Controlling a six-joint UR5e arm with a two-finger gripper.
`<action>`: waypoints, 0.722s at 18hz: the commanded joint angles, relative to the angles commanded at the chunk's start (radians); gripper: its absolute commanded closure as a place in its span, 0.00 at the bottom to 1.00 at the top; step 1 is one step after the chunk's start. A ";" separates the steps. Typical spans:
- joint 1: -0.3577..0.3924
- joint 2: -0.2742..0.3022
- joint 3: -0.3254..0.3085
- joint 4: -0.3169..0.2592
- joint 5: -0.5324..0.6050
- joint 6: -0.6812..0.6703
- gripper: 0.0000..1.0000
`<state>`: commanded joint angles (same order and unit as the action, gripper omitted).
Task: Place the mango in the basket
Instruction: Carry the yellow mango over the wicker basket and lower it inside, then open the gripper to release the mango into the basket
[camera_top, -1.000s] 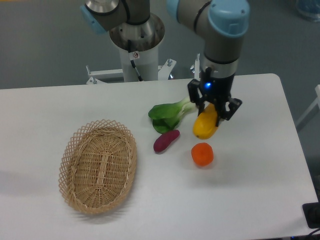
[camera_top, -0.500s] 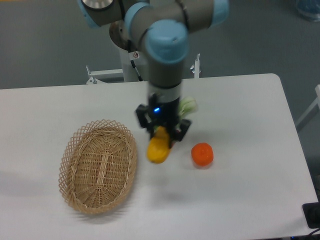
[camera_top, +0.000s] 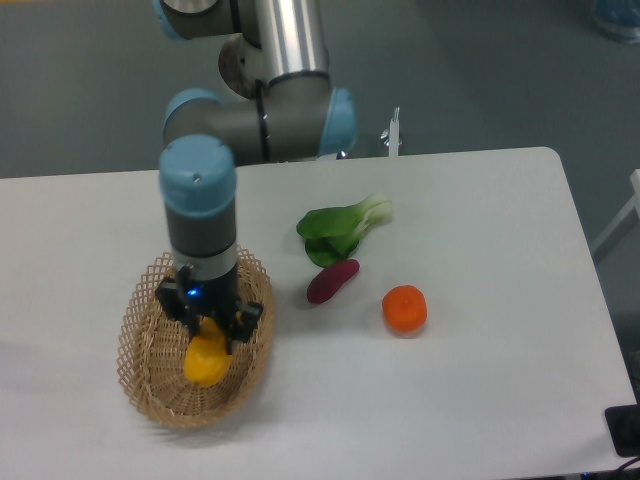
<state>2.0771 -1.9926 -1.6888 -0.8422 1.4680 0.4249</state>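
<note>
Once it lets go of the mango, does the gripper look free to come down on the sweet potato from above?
Probably yes. The sweet potato lies in the open on the table, apart from the bok choy and the orange. The gripper is over the basket, shut on the mango.

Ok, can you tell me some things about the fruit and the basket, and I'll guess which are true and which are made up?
1. The gripper holds the mango over the basket. True.
2. The orange is in the basket. False: it sits on the table, right of the basket.
3. The purple sweet potato lies between the basket and the orange. True.
4. The leafy green is touching the basket. False: it lies apart, beside the sweet potato.
5. The mango is the only fruit at the basket. True.
</note>
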 joint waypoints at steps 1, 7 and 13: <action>-0.002 -0.002 -0.003 0.000 0.003 0.002 0.49; -0.009 -0.038 -0.015 0.011 0.003 0.011 0.49; -0.009 -0.060 -0.011 0.015 0.003 0.011 0.45</action>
<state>2.0678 -2.0525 -1.6997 -0.8268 1.4711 0.4356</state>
